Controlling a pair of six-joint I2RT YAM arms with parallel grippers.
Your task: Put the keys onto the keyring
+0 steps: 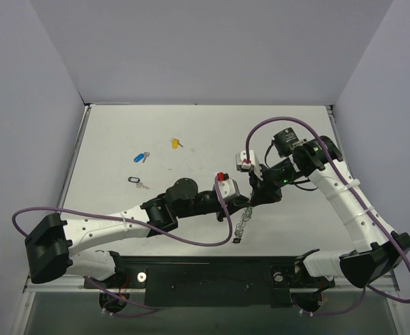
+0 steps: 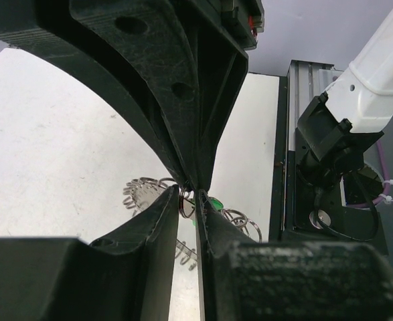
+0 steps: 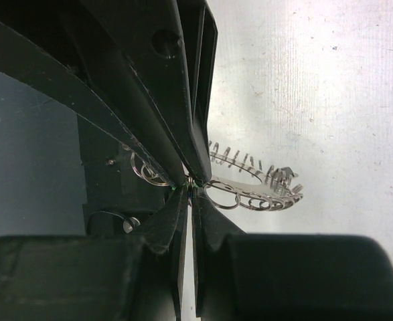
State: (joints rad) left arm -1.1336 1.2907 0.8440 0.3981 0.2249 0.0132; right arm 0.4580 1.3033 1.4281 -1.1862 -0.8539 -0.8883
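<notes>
Left pincer (image 2: 193, 208): you grasp a small ring beside the green-headed key (image 2: 214, 201) | Right pincer (image 3: 188, 195): clenched on edge of the keyring (image 3: 250, 190) | Keyring: front centre | blue key (image 1: 141, 157), yellow key (image 1: 175, 143), black key (image 1: 136, 181): loose, well left

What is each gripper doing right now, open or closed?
Left gripper: closed on a small ring beside the green key.
Right gripper: closed on the keyring edge.

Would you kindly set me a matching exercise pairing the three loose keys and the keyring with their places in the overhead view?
Things:
1 yellow-headed key
2 blue-headed key
3 black-headed key
4 keyring

Places:
A farthest right
B farthest back
C between the other two loose keys
D loose key nearest the front

Pairs: 1-B, 2-C, 3-D, 4-A
</notes>
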